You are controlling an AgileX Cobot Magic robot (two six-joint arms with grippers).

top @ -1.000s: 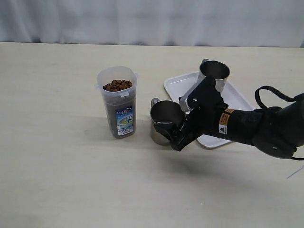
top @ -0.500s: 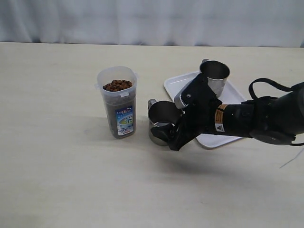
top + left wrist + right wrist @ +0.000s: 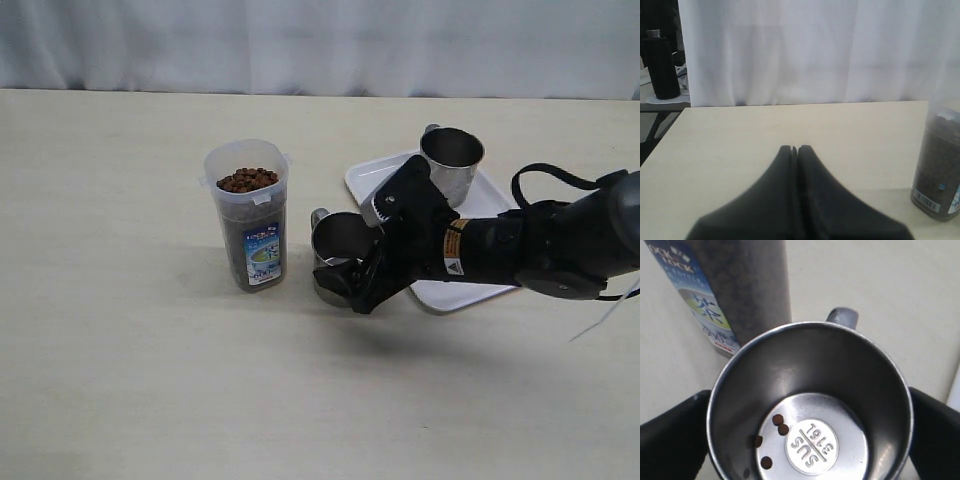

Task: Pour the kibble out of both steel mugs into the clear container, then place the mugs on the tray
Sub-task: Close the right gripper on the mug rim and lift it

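The clear container (image 3: 248, 215) stands upright at centre left, filled with kibble (image 3: 247, 180) almost to the rim. My right gripper (image 3: 345, 280) is part open around a steel mug (image 3: 340, 245) just right of the container, upright and low over the table. In the right wrist view its fingers (image 3: 670, 440) are on both sides of that mug (image 3: 812, 365), which holds several stray pellets (image 3: 780, 425) beside the container (image 3: 740, 285). A second steel mug (image 3: 451, 160) stands on the white tray (image 3: 365, 180). My left gripper (image 3: 795, 149) is shut and empty, with the container (image 3: 940, 165) off to its side.
The tray sits behind and to the right of the mug at my right gripper, partly covered by my right arm (image 3: 520, 250). A white curtain (image 3: 320, 45) runs along the table's far edge. A black bottle (image 3: 660, 65) stands on a side surface beyond the table.
My right gripper has moved a little to the left and lower, closer to the container. The container, the tray and the other mug have not moved.
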